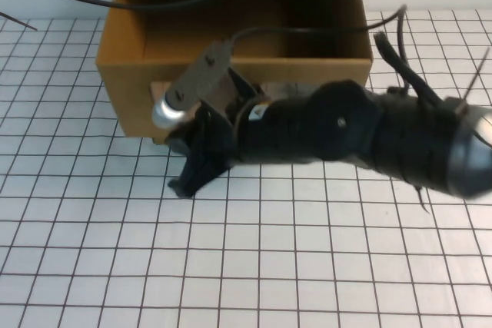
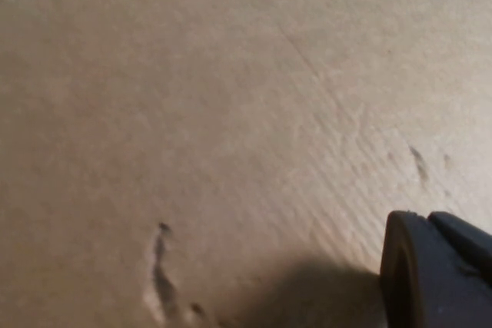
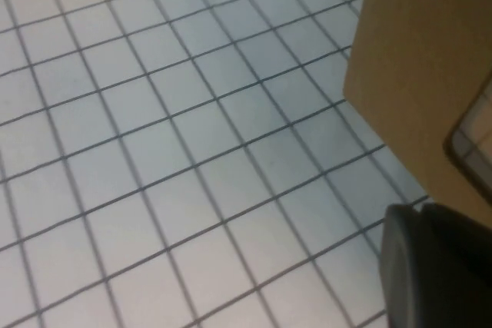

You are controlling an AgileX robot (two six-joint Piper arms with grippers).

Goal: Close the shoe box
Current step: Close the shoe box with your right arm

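Note:
The shoe box [image 1: 127, 90] is brown cardboard and stands at the back of the table. Its drawer [image 1: 231, 40] is pulled out toward me, with the dark inside showing from above. My right gripper [image 1: 194, 165] is low on the table against the drawer's front, near its left end, and the arm hides most of that front. In the right wrist view the box's corner [image 3: 419, 59] and a strip of its window [image 3: 475, 142] show beside the right gripper [image 3: 438, 266]. My left gripper [image 2: 438, 274] hovers close over bare cardboard [image 2: 231, 113].
White table with a black grid [image 1: 254, 266] spreads in front of the box. The right arm [image 1: 400, 140] lies across the table from the right. Black cables [image 1: 192, 1] run over the open drawer.

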